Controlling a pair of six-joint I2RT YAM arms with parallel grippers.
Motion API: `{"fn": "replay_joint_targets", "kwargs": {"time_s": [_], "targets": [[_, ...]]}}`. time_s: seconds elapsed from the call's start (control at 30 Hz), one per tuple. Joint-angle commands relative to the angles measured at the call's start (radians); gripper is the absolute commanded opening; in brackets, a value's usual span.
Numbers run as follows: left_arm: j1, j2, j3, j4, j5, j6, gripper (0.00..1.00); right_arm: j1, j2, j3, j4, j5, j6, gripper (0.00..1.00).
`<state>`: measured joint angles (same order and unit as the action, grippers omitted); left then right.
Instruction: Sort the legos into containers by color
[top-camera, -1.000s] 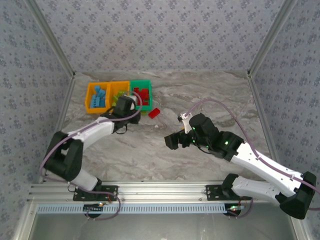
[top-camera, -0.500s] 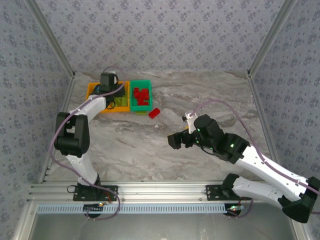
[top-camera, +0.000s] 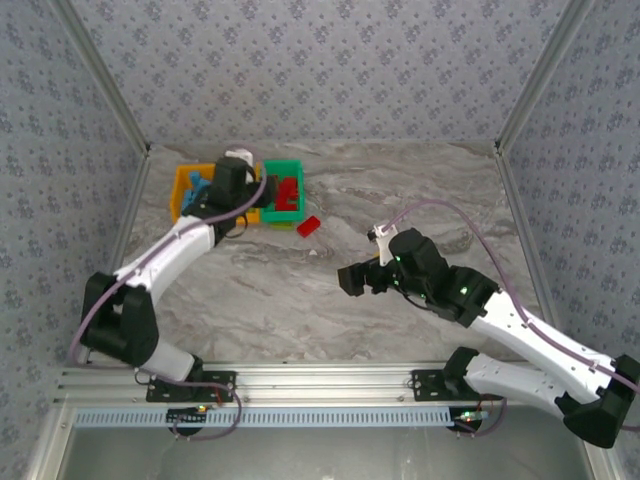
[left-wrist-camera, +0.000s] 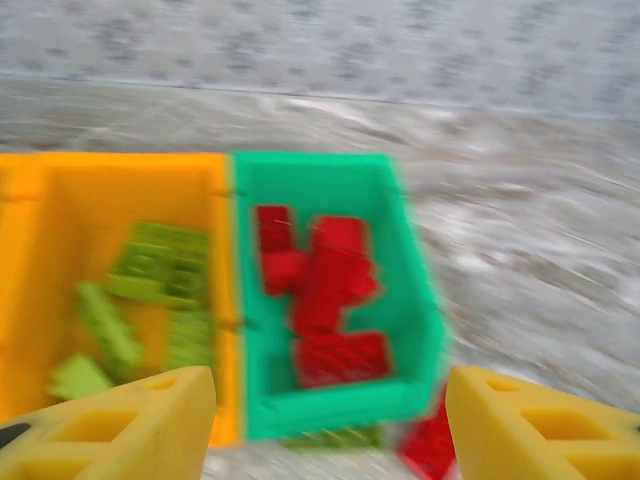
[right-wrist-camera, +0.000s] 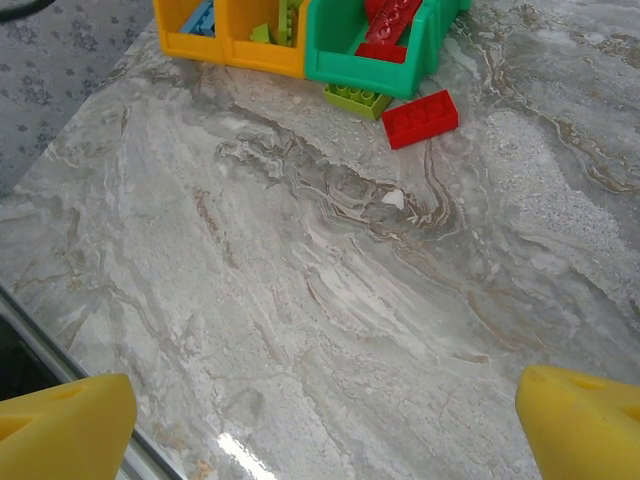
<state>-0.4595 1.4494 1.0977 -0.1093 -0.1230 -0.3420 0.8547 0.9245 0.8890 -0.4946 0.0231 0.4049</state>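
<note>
The sorting looks nearly finished. The three joined containers (top-camera: 283, 164) stand near the far-left corner of the table (top-camera: 400, 190). The left orange bin (right-wrist-camera: 175, 25) holds blue legos (right-wrist-camera: 200, 15). The middle orange bin (left-wrist-camera: 130, 185) holds lime green legos (left-wrist-camera: 160, 270), and the green bin (left-wrist-camera: 330, 410) holds a heap of red legos (left-wrist-camera: 325, 290).

As far as I can see, two pieces are left on the table. A lime brick (right-wrist-camera: 357, 98) lies right against the near wall of the green bin, and a red brick (right-wrist-camera: 420, 118) lies just beside it, towards the table's middle.

The left tool (left-wrist-camera: 325, 430) hangs over the containers with its jaws parted and nothing between them. The right tool (right-wrist-camera: 320, 420) is spread wide and empty above the middle of the table, well apart from both loose bricks. My guess is that those two still need picking up, one for the middle bin and one for the green.

I can make out no brand, label or writing anywhere. The left wrist view is too blurred to read anything.
</note>
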Motion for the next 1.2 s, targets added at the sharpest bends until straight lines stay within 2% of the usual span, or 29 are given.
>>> {"fn": "replay_joint_targets", "kwargs": {"time_s": [0.0, 0.1, 0.27, 0.5, 0.67, 0.93, 1.17], "targets": [[-0.105, -0.034, -0.097, -0.05, -0.028, -0.068, 0.64, -0.008, 0.02, -0.002, 0.022, 0.002, 0.022, 1.0], [-0.161, -0.018, -0.156, -0.042, -0.069, -0.083, 0.65, -0.009, 0.025, -0.008, 0.026, -0.001, 0.031, 1.0], [-0.154, 0.071, -0.208, 0.037, -0.142, -0.047, 0.67, -0.009, 0.024, -0.015, 0.027, -0.001, 0.053, 1.0], [-0.045, 0.239, -0.136, 0.076, -0.002, 0.006, 0.72, -0.009, 0.003, -0.03, 0.008, 0.011, 0.07, 1.0], [-0.015, 0.333, -0.079, 0.094, 0.08, 0.083, 0.83, -0.009, 0.004, -0.032, 0.005, 0.016, 0.07, 1.0], [-0.005, 0.418, -0.024, 0.122, 0.055, 0.106, 0.84, -0.014, 0.003, -0.022, 0.001, 0.006, 0.069, 1.0], [-0.005, 0.477, 0.015, 0.118, 0.022, 0.13, 0.82, -0.018, -0.013, -0.021, -0.009, 0.007, 0.07, 1.0]]}}
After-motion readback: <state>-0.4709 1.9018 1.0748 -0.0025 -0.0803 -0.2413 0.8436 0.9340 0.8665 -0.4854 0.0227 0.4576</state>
